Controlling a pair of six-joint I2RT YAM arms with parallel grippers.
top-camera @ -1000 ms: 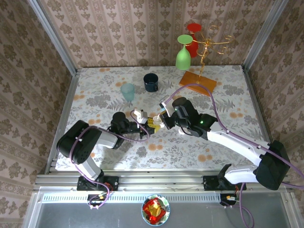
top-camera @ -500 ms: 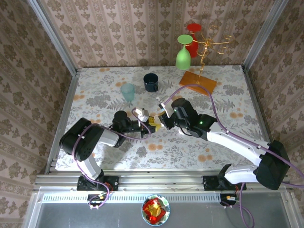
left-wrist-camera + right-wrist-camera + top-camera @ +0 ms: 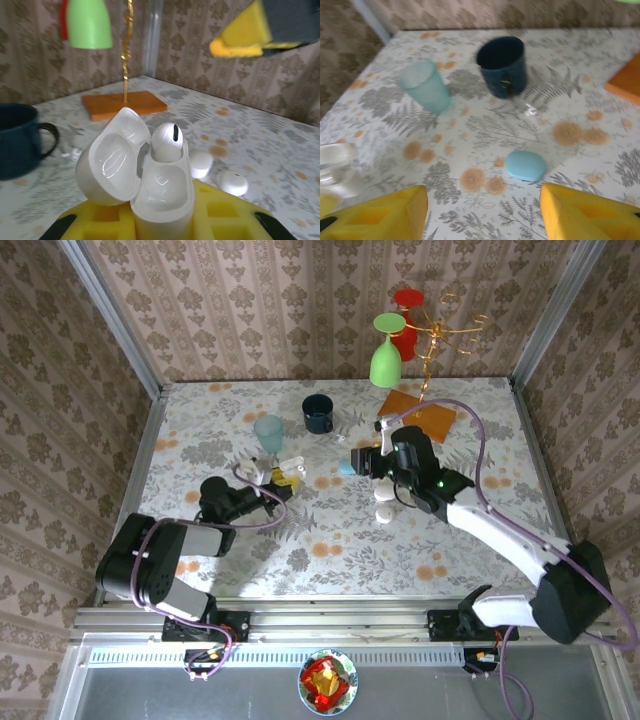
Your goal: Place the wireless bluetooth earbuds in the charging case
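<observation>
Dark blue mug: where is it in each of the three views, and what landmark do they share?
Top external: the dark blue cylindrical mug stands far-centre, right of the pale teal translucent tumbler.
Left wrist: mug cut off at the left edge, handle pointing right.
Right wrist: mug upper middle, right of the tumbler.
Shared landmark: the flat orange rectangular stand base, right of the mug everywhere.

Charging case: white plastic, smooth, high gloss, with reflections in the lid. Earbud: the same glossy white plastic. Left gripper pads: yellow, matt, cellular. Table covering: smooth, low sheen, floral print. Pebble case: pale blue, matt. Mug, at its 12 o'clock: dark blue, glossy. Tumbler, at its 10 o'clock: translucent, frosted.
</observation>
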